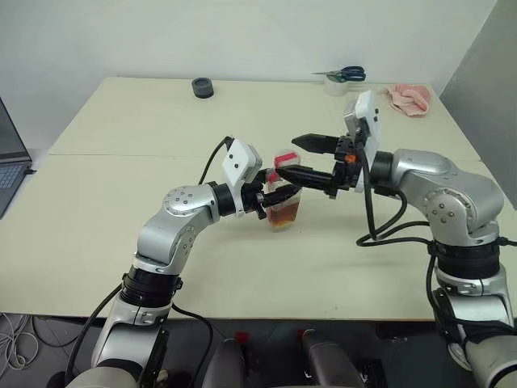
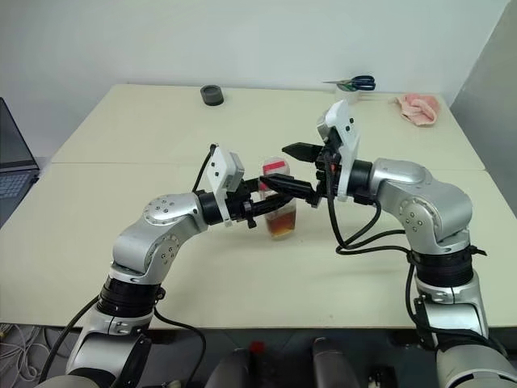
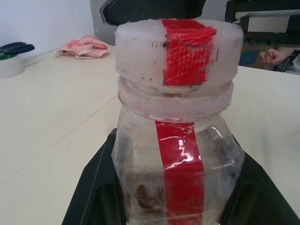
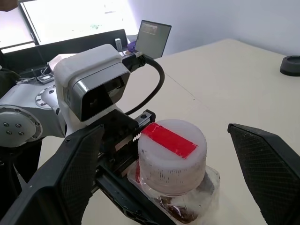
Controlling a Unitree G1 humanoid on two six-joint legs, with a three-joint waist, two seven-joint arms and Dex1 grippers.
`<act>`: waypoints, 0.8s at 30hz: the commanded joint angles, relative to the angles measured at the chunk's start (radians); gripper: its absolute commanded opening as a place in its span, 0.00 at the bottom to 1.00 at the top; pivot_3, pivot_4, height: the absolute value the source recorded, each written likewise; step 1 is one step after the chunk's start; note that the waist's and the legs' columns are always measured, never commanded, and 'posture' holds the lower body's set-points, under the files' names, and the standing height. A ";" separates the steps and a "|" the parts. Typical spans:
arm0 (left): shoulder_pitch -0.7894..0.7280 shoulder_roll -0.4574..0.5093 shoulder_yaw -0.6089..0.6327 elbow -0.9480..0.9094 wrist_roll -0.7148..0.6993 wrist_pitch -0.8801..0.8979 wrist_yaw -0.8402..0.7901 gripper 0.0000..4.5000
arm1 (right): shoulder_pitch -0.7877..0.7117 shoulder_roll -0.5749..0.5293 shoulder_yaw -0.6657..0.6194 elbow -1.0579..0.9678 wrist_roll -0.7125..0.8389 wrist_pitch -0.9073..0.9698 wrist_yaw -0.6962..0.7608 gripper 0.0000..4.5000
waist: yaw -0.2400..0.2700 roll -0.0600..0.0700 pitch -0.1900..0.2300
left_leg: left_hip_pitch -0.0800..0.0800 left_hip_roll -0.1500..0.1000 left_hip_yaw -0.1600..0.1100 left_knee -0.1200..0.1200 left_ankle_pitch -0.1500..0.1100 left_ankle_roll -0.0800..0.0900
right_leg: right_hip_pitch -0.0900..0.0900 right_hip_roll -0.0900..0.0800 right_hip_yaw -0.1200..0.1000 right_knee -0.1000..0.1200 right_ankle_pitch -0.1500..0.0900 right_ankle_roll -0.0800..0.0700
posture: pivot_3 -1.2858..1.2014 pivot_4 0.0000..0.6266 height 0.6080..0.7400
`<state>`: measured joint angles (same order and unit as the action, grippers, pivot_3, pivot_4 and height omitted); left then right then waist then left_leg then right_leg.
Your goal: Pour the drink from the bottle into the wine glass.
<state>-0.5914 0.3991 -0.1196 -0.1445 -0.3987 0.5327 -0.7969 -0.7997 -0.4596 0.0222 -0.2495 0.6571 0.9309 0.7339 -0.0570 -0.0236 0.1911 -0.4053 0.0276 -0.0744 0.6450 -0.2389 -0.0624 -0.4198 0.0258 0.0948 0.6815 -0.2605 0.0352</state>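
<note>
A small clear squarish plastic bottle (image 1: pixel 283 202) with a red strip is pinched by the left tool (image 1: pixel 271 198) above the middle of the cream bench (image 1: pixel 121 145). Amber drink (image 1: pixel 283 215) is seen in its base. The right tool (image 4: pixel 164 154) is spread wide around its cap (image 4: pixel 172 152).

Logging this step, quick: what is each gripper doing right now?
Left gripper: shut on the bottle, cap still on.
Right gripper: open, jaws spread on either side of the cap, not gripping it.
</note>
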 commanded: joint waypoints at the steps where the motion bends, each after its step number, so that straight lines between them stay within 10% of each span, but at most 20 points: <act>1: -0.020 -0.002 0.016 -0.023 -0.001 -0.032 -0.001 0.41 | -0.009 0.003 -0.009 -0.031 0.014 0.010 -0.019 1.00 | 0.000 0.000 0.000 | 0.000 0.000 0.000 0.000 0.000 0.000 | 0.000 0.000 0.000 0.000 0.000 0.000 | 0.52 0.24 1.00; 6: -0.013 0.002 0.019 -0.031 -0.002 -0.028 0.000 0.41 | -0.010 0.021 -0.005 -0.038 0.026 0.021 -0.031 0.87 | 0.000 0.000 0.000 | 0.000 0.000 0.000 0.000 0.000 0.000 | 0.000 0.000 0.000 0.000 0.000 0.000 | 0.52 0.24 1.00; 12: -0.011 0.003 0.020 -0.030 0.000 -0.029 0.002 0.41 | -0.013 0.024 0.006 -0.046 0.024 0.018 -0.031 0.41 | 0.000 0.000 0.000 | 0.000 0.000 0.000 0.000 0.000 0.000 | 0.000 0.000 0.000 0.000 0.000 0.000 | 0.52 0.24 1.00; 24: -0.011 0.004 0.019 -0.032 0.000 -0.028 0.003 0.41 | -0.060 0.022 -0.045 -0.013 0.061 0.006 -0.009 0.40 | 0.000 0.000 0.000 | 0.000 0.000 0.000 0.000 0.000 0.000 | 0.000 0.000 0.000 0.000 0.000 0.000 | 0.52 0.24 1.00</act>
<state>-0.5915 0.3999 -0.1152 -0.1462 -0.3975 0.5207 -0.7963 -0.8139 -0.4397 0.0250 -0.2339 0.6729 0.9505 0.7004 -0.0571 -0.0236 0.1911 -0.4052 0.0278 -0.0744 0.6448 -0.2389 -0.0624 -0.4198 0.0259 0.0948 0.6814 -0.2602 0.0347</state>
